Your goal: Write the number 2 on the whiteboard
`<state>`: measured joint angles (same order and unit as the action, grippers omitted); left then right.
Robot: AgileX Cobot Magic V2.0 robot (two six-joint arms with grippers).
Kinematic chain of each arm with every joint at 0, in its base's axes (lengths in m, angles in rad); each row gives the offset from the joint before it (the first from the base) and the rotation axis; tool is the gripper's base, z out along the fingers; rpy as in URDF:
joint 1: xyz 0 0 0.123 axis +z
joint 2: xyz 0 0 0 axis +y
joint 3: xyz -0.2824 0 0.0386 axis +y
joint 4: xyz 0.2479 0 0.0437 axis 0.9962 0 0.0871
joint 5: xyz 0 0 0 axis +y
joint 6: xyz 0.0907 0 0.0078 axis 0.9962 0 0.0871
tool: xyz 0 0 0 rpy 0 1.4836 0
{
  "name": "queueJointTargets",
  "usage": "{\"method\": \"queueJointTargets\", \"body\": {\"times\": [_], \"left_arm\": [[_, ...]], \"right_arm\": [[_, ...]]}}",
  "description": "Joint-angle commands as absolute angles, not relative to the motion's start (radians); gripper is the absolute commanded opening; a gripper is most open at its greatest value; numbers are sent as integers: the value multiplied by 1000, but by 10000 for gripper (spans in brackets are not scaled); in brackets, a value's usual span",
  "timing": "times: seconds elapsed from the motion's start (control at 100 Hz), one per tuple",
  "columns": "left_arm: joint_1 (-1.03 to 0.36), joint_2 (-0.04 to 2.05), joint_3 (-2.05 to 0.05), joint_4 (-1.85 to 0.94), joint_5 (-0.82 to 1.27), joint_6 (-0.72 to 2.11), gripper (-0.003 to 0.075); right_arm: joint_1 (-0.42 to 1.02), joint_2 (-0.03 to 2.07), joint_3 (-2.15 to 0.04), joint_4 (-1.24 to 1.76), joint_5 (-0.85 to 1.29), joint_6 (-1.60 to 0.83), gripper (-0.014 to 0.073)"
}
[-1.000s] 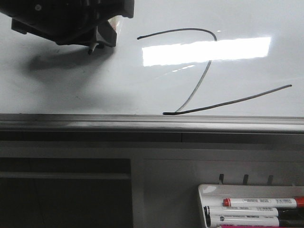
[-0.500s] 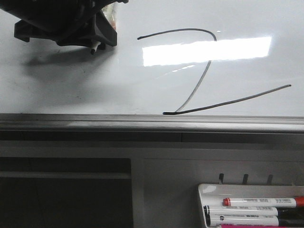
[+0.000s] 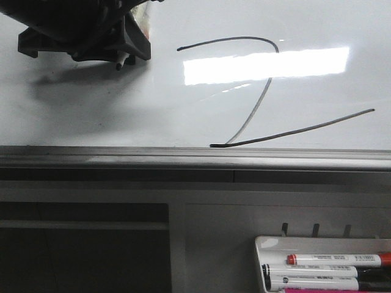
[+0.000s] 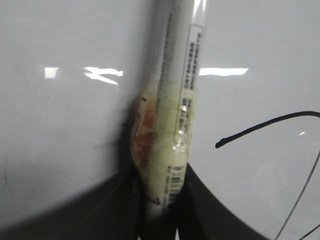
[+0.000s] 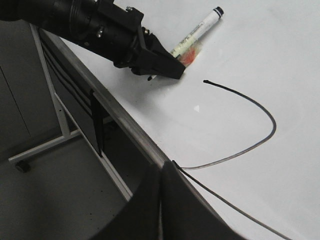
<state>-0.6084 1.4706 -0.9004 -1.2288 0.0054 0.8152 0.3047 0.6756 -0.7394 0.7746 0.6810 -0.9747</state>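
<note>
The number 2 (image 3: 244, 38) is drawn in thin black on the whiteboard (image 3: 91, 116), with a greyish diagonal and a long slanting base. It also shows in the left wrist view (image 4: 260, 127) and the right wrist view (image 5: 270, 120). My left gripper (image 3: 122, 58) hovers at the board's upper left, left of the 2. It is shut on a white marker (image 4: 180, 100) wrapped in yellowish tape. The marker tip (image 3: 120, 61) points at the board; contact is unclear. My right gripper (image 5: 161, 185) is shut and empty, near the board's lower rail.
A grey metal rail (image 3: 195, 155) runs along the board's lower edge. A small white tray (image 3: 324, 244) at the lower right holds a few markers, one red-capped (image 3: 336, 259). The board stand's leg (image 5: 45, 145) reaches the floor.
My left gripper with the marker has barely moved. The 2 is unchanged.
</note>
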Motion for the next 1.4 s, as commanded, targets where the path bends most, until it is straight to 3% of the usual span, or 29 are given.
{"method": "queueJointTargets", "body": {"times": [0.0,0.14,0.39,0.61,0.95,1.27,1.32,1.39], "left_arm": [[-581,1481,-910,-1230,-84,807,205],[-581,1481,-910,-1230,-84,807,340],[-578,1481,-910,-1230,-86,807,367],[-578,1481,-910,-1208,-84,807,536],[-578,1405,-910,-1203,-70,807,536],[-578,982,-783,-1058,9,807,530],[-578,903,-740,-1040,9,807,505],[-578,791,-672,-1022,9,807,413]], "right_arm": [[297,676,-762,819,639,-970,-71],[297,676,-762,835,639,-970,-71],[297,676,-762,837,639,-970,-71],[297,676,-762,837,639,-970,-71],[297,660,-762,837,600,-970,-71],[295,433,-711,788,519,-970,-71],[295,391,-673,786,496,-970,-71],[295,326,-597,786,434,-970,-71]]}}
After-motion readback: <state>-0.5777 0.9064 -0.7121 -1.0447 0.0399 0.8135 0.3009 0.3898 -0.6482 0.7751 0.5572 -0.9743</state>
